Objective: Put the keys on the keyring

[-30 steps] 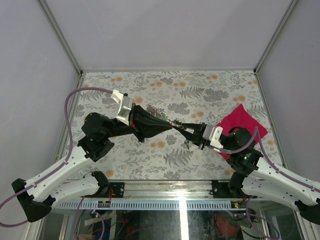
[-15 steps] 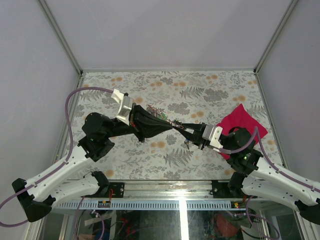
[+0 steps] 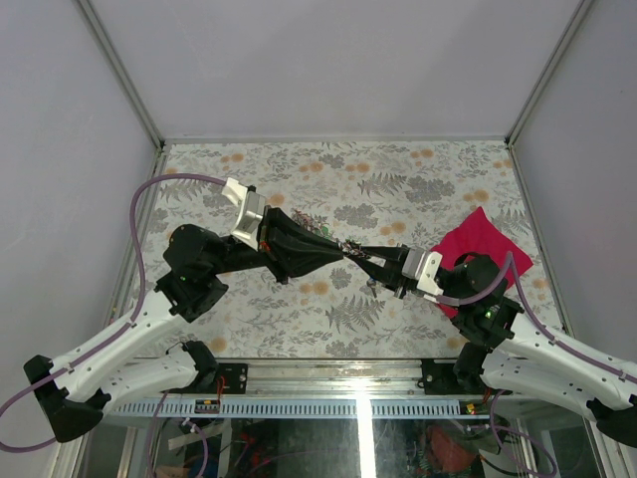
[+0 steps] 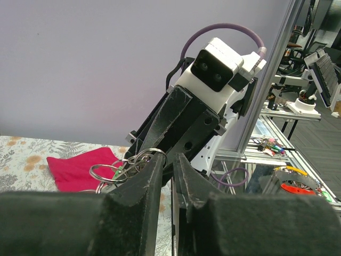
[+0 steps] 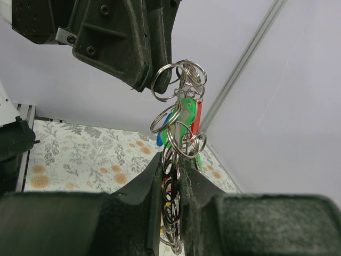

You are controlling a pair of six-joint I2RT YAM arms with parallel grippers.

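Both grippers meet above the middle of the table. My right gripper [image 3: 366,255] [image 5: 171,162] is shut on the keyring [image 5: 178,186], a bunch of grey metal rings standing up between its fingers. Keys with a green head [image 5: 184,120], a blue head [image 5: 161,137] and a red head [image 5: 197,114] hang in the bunch above the jaws. My left gripper [image 3: 340,252] [image 4: 169,157] faces it tip to tip, its jaws a narrow slit apart with nothing between them. Rings [image 4: 125,166] lie just left of its left finger, one loop at that fingertip.
A red cloth [image 3: 483,244] [image 4: 80,165] lies on the flowered table [image 3: 398,179] at the right, beside the right arm. Metal frame posts and grey walls close in the table on three sides.
The left jaws have parted slightly from fully shut. Both arms have hardly moved, and the right grip on the rings is unchanged.
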